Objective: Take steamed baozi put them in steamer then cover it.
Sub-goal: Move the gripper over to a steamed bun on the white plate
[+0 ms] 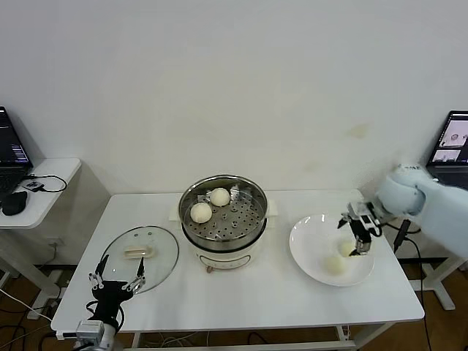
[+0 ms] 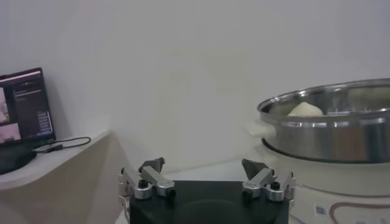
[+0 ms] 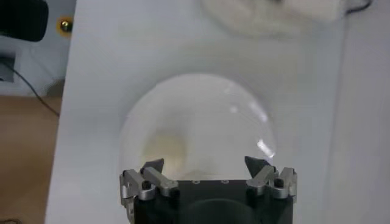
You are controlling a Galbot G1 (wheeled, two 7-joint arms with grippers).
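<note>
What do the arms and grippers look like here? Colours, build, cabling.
Right arm: smooth pale grey-white shell, rounded wrist joint. Right gripper: black body, two silver metal fingers with dark tips. Left gripper: same black-and-silver build. Loose black cabling at the left gripper, no markings visible.

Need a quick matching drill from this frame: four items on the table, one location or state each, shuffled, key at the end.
Items:
1. steamer
2. glass lid
3. white plate
4. right gripper

Places/states:
A. lying flat on the table at the robot's left
B. open, above the plate by a bun
C. table centre, two baozi inside
D. at the robot's right, two baozi on it

Pairs: 1-C, 2-A, 3-D, 4-B
</note>
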